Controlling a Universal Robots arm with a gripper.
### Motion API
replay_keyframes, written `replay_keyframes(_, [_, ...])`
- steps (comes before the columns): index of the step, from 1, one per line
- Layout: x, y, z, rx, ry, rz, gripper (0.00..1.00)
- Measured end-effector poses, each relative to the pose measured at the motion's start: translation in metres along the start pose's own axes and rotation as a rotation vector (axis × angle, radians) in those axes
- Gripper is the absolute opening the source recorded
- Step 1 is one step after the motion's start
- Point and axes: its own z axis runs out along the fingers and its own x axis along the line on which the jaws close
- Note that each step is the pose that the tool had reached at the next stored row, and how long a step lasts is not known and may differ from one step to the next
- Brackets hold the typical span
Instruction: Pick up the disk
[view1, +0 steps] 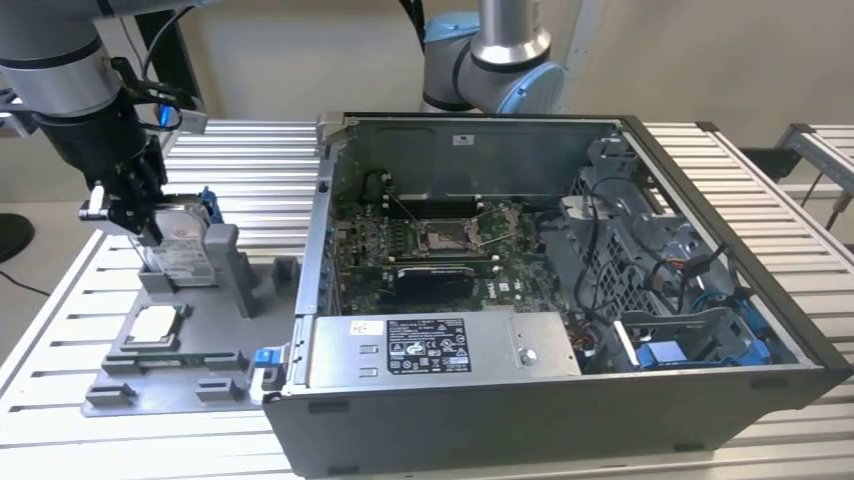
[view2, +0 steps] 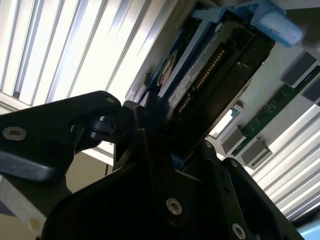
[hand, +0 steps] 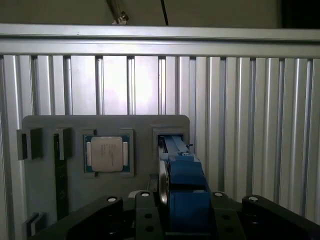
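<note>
In the exterior view we see the black gripper (view1: 134, 215) of the arm at the exterior view's left, low over a grey fixture plate (view1: 180, 395) that lies on the slatted aluminium table (view1: 54, 300). The disk (view1: 184, 235) stands on its edge in a grey upright holder (view1: 224, 258) of this plate, with its blue carrier frame around the silver body. The gripper is closed on the upper part of the disk. In the second wrist view the black fingers (view2: 145, 130) lie against the two flat faces of the disk (view2: 215, 65), with no gap that we can see, and in the first wrist view the blue edge of the disk (hand: 184, 175) runs between them. The lower end of the disk seems to sit in the slot of the holder, but we cannot tell if it touches the bottom. Near the holder, on the same plate (hand: 140, 125), lies a small square silver chip (view1: 151, 325) in its own recess, well apart from the gripper; the first wrist view shows the chip (hand: 106, 153) too. Beside the chip there is a dark memory module (hand: 61, 172), which also appears in the second wrist view (view2: 267, 114). At the exterior view's right of the plate stands an open computer case (view1: 534, 410), with a grey power supply (view1: 441, 345) inside it. Behind the case we see the base of the same robot arm (view1: 501, 60).
</note>
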Motion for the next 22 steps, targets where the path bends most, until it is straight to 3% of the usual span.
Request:
replay_keyframes(3, [0.0001,0.0,0.0,-0.0001,-0.0005,0.0,0.0])
replay_keyframes(4, [0.0,0.0,0.0001,0.0002,0.0039,0.0,0.0])
replay_keyframes(5, [0.0001,0.0,0.0,0.0002,0.0123,0.0,0.0])
replay_keyframes(6, [0.0002,0.0,0.0001,0.0002,0.015,0.0,0.0])
replay_keyframes(9, [0.0001,0.0,-0.0001,0.0001,0.0155,0.0,0.0])
replay_keyframes(19, [0.0001,0.0,0.0,0.0002,0.0137,0.0,0.0])
replay_keyframes(22, [0.0,0.0,0.0,-0.0002,0.0,0.0,0.0])
